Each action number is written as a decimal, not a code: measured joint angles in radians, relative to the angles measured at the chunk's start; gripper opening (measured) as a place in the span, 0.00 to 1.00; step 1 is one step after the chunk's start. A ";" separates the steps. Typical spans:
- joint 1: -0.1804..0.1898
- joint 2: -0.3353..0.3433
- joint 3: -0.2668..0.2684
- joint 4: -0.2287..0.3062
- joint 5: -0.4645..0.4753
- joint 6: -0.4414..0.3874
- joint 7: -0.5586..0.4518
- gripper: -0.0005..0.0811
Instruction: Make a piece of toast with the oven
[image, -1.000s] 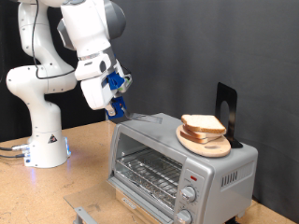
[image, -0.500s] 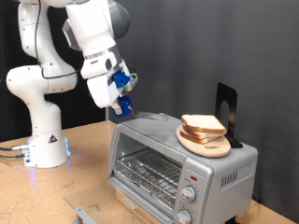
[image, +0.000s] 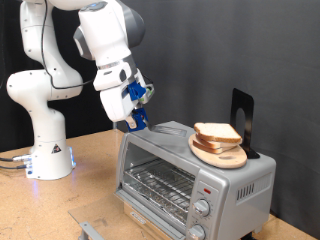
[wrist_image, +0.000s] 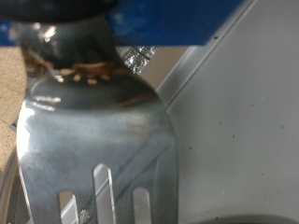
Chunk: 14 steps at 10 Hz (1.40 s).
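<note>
The silver-grey oven (image: 190, 172) stands at the exterior view's right with its glass door open. On its top lies a round wooden board (image: 224, 157) with stacked bread slices; the top slice is the piece of toast (image: 216, 132). My gripper (image: 137, 118) with blue fingers hangs over the oven's top corner at the exterior view's left, apart from the bread. It is shut on a slotted metal spatula (wrist_image: 93, 140), which fills the wrist view above the oven's grey top (wrist_image: 248, 140).
A black upright stand (image: 242, 113) rises behind the board. The robot's white base (image: 45, 140) stands at the exterior view's left on the wooden table (image: 90, 180). The open oven door's handle shows at the exterior view's front edge.
My gripper with the spatula has moved towards the exterior view's right, over the oven's top corner and closer to the bread. The oven, board and slices have not moved.
</note>
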<state>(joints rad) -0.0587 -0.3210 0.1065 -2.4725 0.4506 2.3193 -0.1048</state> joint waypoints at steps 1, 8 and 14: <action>0.001 0.010 0.003 0.004 0.006 0.006 0.000 0.54; 0.011 0.036 0.038 0.019 0.037 0.013 0.000 0.54; 0.016 0.027 0.041 0.018 0.066 -0.009 -0.008 0.54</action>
<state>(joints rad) -0.0427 -0.2940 0.1472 -2.4541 0.5168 2.3101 -0.1123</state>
